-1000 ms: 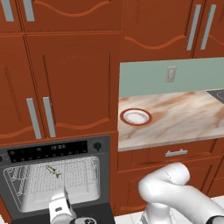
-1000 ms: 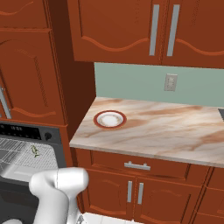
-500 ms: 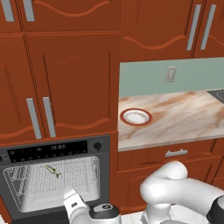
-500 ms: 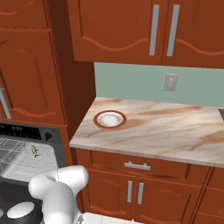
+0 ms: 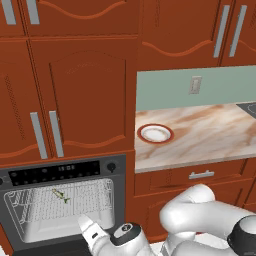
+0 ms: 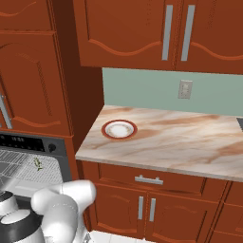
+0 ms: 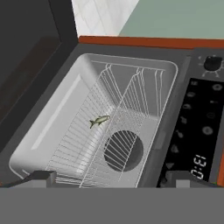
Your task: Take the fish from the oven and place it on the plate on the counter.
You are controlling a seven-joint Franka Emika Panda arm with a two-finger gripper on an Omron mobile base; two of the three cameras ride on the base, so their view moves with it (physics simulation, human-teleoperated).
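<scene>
Your two-finger gripper gapes wide, empty, facing the tiny greenish-yellow fish on the black oven's wire rack; panel digits readable.

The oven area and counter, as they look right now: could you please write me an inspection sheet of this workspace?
Surface: marbled counter beside the oven, carrying the plate.
Job's things: fish lies on a wire rack inside the open oven; plate, white with a red-brown rim, sits bare on the counter near its oven end.
Clutter: nothing seen.
Grippers: gripper open, holding nothing, facing into the oven, short of the fish.
Cables: nothing seen.
Surroundings: red-brown cabinets above and below, green backsplash with a wall outlet, drawer with a silver handle under the counter.
</scene>
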